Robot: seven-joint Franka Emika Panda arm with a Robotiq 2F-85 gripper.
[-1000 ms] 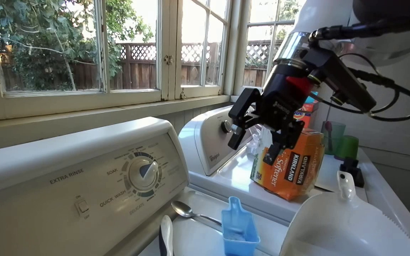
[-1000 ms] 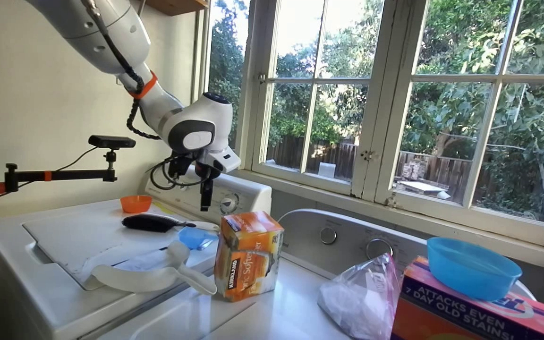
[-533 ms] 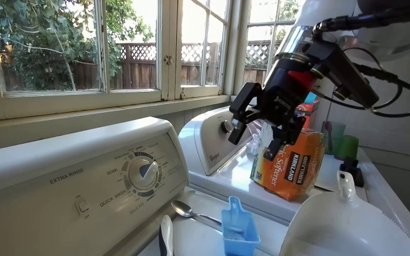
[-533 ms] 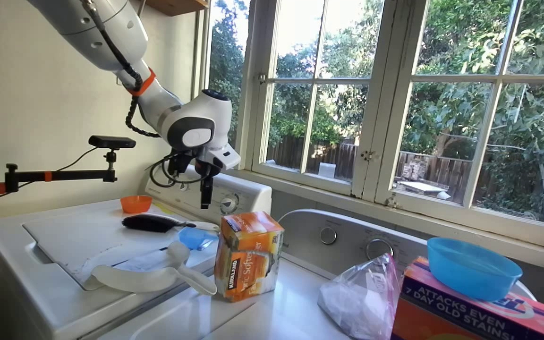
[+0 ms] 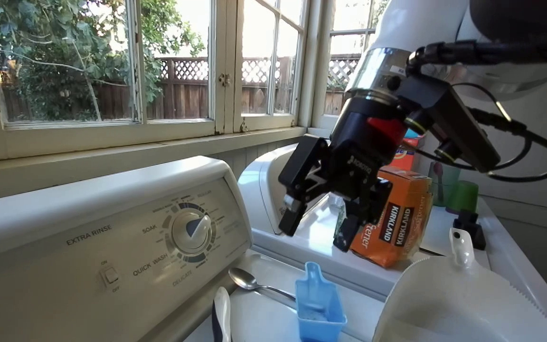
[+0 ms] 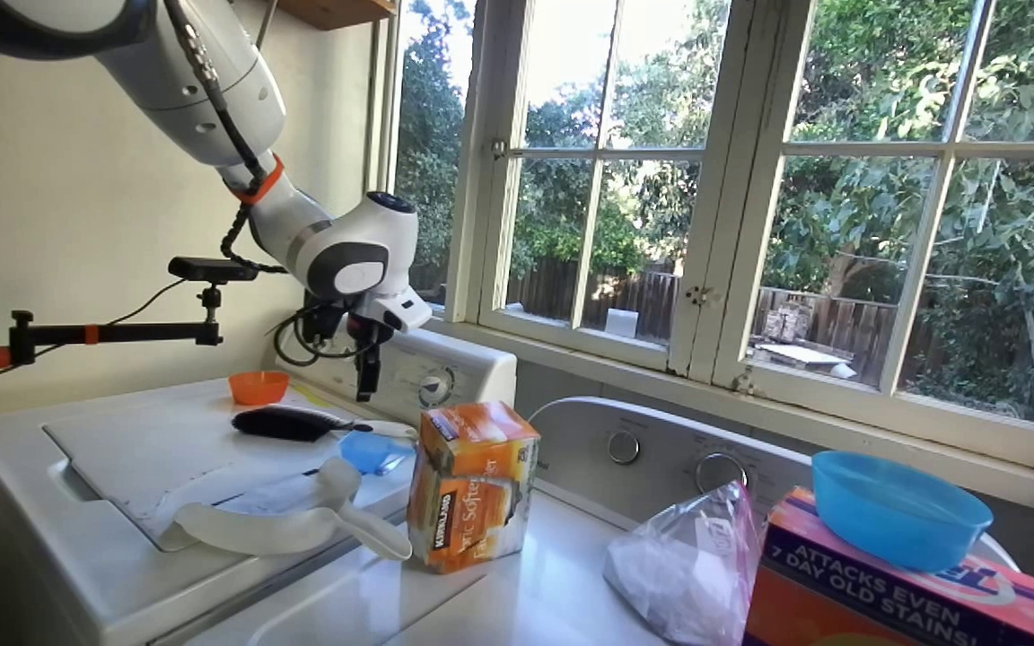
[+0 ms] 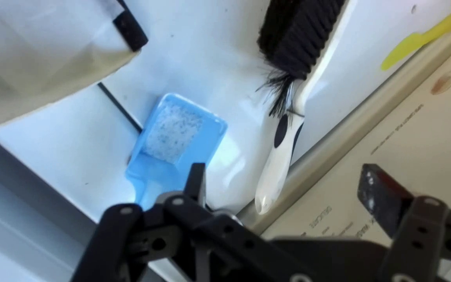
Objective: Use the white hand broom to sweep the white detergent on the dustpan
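Pincer [image 7: 288, 189]: jaws apart, unloaded; likely pre-grasp.
Broom [image 7: 290, 125]: pincer's twelve o'clock, wrist view; probably lower, grip handle [image 7: 275, 168] next.

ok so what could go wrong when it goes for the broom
If it lowers, the open gripper might knock the scoop lying beside the broom handle and spill its powder. The handle also lies close to the control panel, so the gripper could bump that before grasping.
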